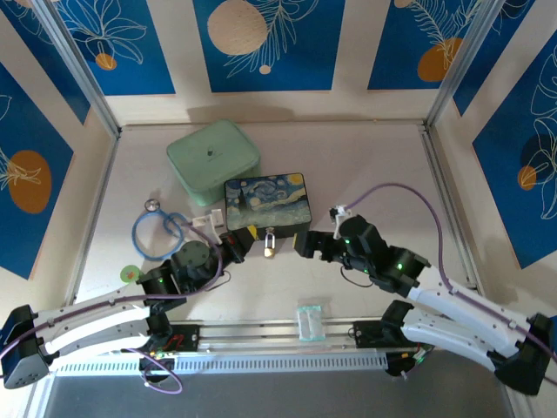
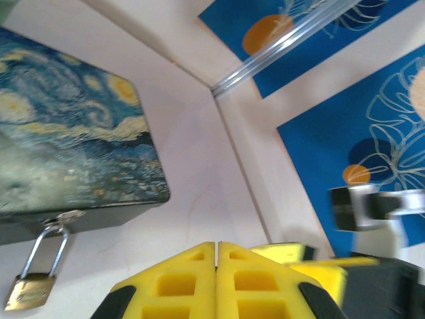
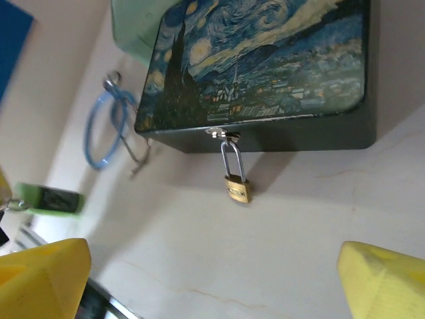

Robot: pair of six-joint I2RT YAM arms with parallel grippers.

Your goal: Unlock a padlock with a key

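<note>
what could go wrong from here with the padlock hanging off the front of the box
1. The padlock hangs loose from the clasp of the painted box. The open right gripper could nudge it so it swings aside instead of catching it.
2. The left gripper is shut and sits close to the same box front. With both arms crowding that spot in the top view, they could bump each other or shove the box.
</note>
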